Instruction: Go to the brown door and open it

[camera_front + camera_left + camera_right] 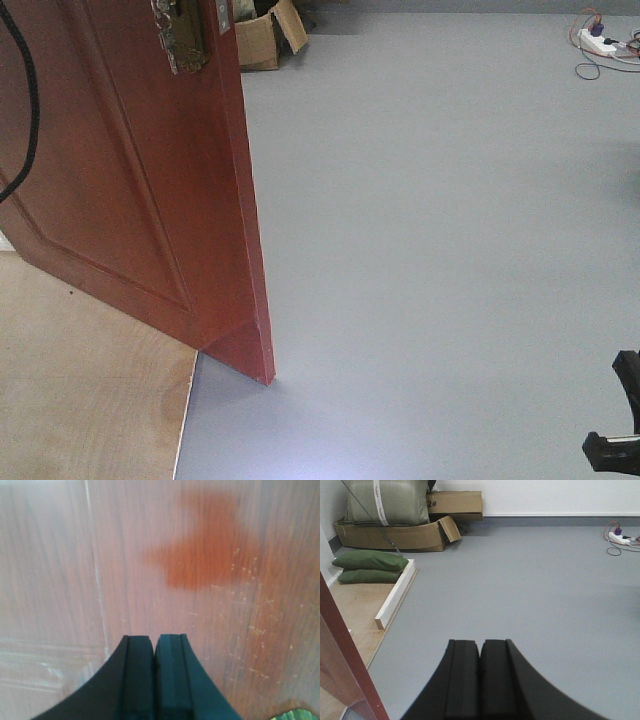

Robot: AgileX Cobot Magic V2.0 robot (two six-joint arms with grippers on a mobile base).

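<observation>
The brown door [130, 180] stands ajar at the left of the front view, its free edge pointing toward me and its brass lock plate [182, 38] at the top. My left gripper [154, 639] is shut and empty, its tips right up against the door's glossy wood face [210, 565]. My right gripper [480, 642] is shut and empty, pointing over the grey floor past the door's edge [340, 655]. Part of my right arm [618, 440] shows at the front view's lower right corner.
A plywood platform [80, 390] lies under the door at the lower left. Cardboard boxes [405, 535], a large green sack [387, 500] and green bags [370, 566] sit by the far wall, with a white batten [395, 595]. A power strip with cables [622, 537] lies far right.
</observation>
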